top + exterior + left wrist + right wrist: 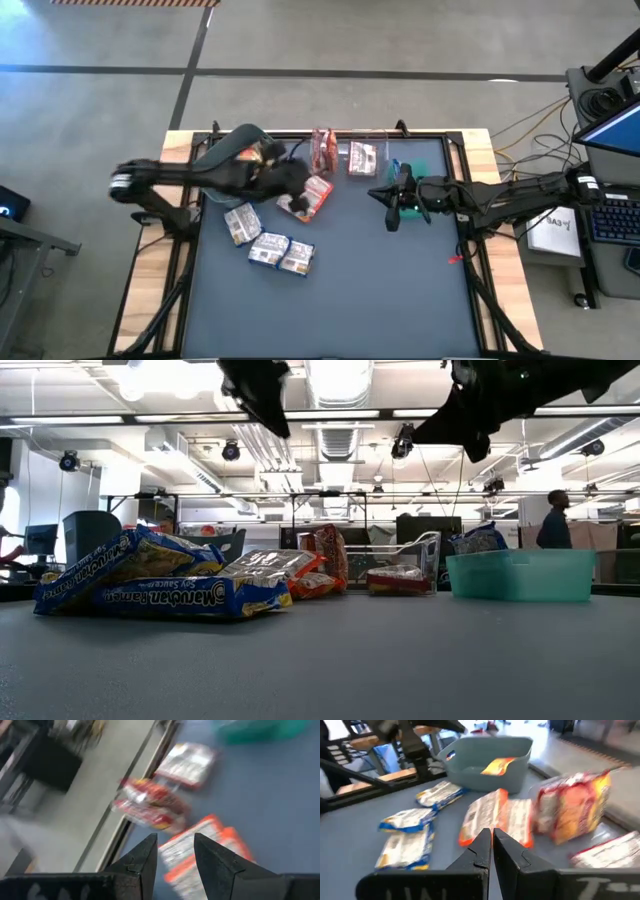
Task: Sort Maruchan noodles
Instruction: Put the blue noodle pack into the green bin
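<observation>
Maruchan noodles lie across the dark table: three blue-and-white packets (268,248) at the near left, two orange packets (310,197) in the middle and red packets (322,150) standing on edge at the far side. One orange packet (497,766) lies in the grey bin (238,150). A maroon-and-white packet (362,158) lies in the clear bin. My left gripper (175,851) hangs open above the orange packets (200,851) with nothing between its fingers. My right gripper (492,840) is shut and empty, held above the table in front of the green bin (432,165).
The grey, clear and green bins stand in a row along the table's far edge. The near half of the table (350,310) is bare dark mat. A person (553,520) stands in the room behind the table.
</observation>
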Controlling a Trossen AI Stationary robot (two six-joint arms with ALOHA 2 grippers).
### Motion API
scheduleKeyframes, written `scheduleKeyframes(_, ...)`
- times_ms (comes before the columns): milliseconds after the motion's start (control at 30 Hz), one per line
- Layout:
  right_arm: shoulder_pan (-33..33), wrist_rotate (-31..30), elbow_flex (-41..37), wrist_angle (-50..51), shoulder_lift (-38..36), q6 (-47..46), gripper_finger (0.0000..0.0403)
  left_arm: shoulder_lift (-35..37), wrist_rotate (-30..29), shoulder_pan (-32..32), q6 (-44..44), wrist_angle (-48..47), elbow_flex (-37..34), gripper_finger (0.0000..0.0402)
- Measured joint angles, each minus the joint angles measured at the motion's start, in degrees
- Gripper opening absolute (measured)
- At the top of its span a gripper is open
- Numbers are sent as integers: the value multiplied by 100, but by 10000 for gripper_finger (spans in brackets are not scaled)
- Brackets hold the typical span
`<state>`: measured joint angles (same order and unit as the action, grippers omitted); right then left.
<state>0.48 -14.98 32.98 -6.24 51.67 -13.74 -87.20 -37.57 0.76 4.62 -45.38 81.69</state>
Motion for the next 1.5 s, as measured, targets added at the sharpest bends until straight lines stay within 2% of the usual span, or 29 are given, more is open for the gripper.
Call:
scheduleKeyframes(200, 467, 2, -10, -296, 297, -776, 9, 1378, 116, 960, -215, 1841, -1961, 112)
scheduleKeyframes(333, 669, 2, 119, -476, 611, -1215, 9, 1938, 117, 1344, -409, 2987, -3011, 112)
scheduleKeyframes(467, 821, 46, 493, -275, 962, -1517, 9, 2240, 115, 1497, -313, 3558, -3689, 112)
scheduleKeyframes(533, 883, 66, 788, 248, 1108, -1659, 9, 2308, 115, 1520, -152, 3559, -3867, 112)
scheduleKeyframes(800, 941, 65, 2069, 3246, 1729, -2383, 9, 2330, 109, 1519, 188, 3548, -4091, 112)
scheduleKeyframes(967, 941, 63, 2449, 4293, 2061, -2390, 9, 2272, 62, 1443, 190, 3567, -4067, 112)
scheduleKeyframes(1167, 941, 59, 2385, 4236, 2159, -1948, 9, 2100, 155, 1253, 90, 3399, -3934, 112)
scheduleKeyframes(1267, 941, 61, 2272, 4142, 2147, -1650, 9, 2066, 552, 1248, 149, 2930, -3781, 112)
scheduleKeyframes(1500, 939, -28, 1841, 3322, 1884, -859, 9, 1853, 1352, 1280, 996, 1641, -2982, 115)
